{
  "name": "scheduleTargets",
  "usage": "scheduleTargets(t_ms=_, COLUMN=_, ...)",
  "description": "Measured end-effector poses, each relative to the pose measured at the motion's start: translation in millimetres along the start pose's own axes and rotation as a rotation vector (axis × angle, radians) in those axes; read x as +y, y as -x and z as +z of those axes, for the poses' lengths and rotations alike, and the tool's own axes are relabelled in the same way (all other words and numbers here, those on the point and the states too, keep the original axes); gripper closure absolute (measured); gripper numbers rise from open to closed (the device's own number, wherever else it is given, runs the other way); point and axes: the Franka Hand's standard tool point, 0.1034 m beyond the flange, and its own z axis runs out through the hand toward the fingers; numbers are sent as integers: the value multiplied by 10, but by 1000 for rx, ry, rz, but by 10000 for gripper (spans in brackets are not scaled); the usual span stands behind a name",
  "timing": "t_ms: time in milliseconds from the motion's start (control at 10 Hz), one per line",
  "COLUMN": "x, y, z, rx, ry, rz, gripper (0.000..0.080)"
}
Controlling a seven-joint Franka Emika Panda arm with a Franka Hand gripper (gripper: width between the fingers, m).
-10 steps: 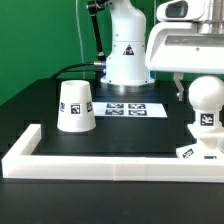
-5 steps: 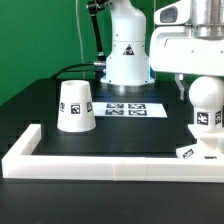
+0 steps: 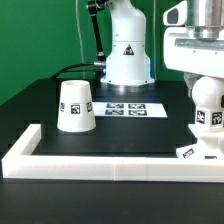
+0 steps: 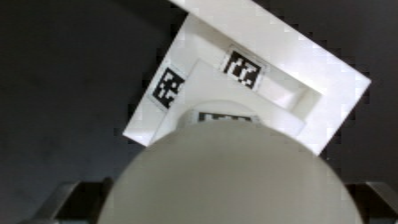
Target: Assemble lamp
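1. The gripper has its jaws closed on the bulb.
2. The bulb stands on the base, at the exterior view's right.
3. The shade sits on the bench, well apart.

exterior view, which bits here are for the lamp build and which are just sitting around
For the lamp:
- shade, standing alone on the exterior view's left
- bulb, upright in the gripper's jaws
- base, under the bulb

Not part of it:
- marker board
- white border rail
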Motion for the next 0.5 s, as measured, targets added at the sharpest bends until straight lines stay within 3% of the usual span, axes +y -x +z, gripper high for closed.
scheduleTargets(t_ms=500, x=-7, y=33, z=5, rx=-20, ry=-3, rz=283, gripper=219)
